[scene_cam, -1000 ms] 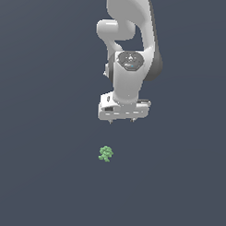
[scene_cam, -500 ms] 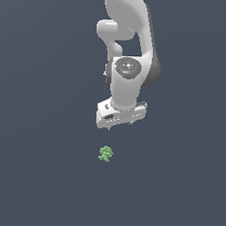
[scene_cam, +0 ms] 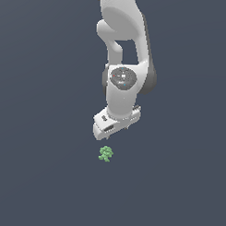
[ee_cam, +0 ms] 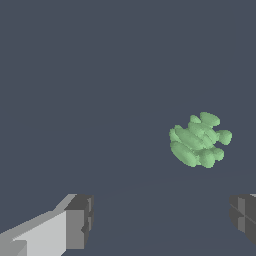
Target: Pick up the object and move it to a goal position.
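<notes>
The object [scene_cam: 105, 154] is a tiny bright-green lumpy cluster lying on the dark grey floor. In the exterior view the white arm hangs above it, and my gripper [scene_cam: 115, 130] sits just above and slightly toward the exterior view's right of it, not touching. The wrist view shows the object [ee_cam: 199, 139] lying beyond the two fingertips [ee_cam: 80, 220], nearer the other fingertip [ee_cam: 244, 217]. My gripper [ee_cam: 162, 220] is open with a wide gap and nothing between the fingers.
A plain dark grey floor [scene_cam: 38, 177] fills both views. No other objects, containers or edges show.
The gripper has moved down and toward the exterior view's left, closing in on the green object. The object has not moved.
</notes>
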Controlling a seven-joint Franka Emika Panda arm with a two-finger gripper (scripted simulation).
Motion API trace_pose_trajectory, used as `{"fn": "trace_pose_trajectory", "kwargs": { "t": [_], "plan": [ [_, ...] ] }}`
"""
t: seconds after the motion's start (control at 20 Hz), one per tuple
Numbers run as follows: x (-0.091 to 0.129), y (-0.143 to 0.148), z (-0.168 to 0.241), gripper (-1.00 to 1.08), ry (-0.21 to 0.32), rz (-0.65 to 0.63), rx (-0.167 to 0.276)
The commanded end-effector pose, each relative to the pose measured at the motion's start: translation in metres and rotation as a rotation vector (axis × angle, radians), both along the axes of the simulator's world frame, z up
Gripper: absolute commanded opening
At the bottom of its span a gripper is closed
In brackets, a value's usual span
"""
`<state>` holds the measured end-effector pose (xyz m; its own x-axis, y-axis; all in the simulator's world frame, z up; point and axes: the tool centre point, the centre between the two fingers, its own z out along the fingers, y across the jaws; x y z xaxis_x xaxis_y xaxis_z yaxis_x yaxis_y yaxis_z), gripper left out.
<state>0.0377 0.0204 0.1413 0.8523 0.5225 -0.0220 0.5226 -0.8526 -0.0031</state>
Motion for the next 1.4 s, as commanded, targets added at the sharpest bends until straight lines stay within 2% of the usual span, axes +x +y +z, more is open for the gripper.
{"fn": "trace_pose_trajectory", "kwargs": {
  "t": [0.0, 0.9, 1.35],
  "plan": [
    [0.006, -0.003, -0.004, 1.00, -0.001, 0.065, 0.001],
    [0.045, -0.033, -0.035, 1.00, -0.010, 0.511, 0.011],
    [0.057, -0.045, -0.047, 1.00, -0.014, 0.660, 0.014]
  ]
}}
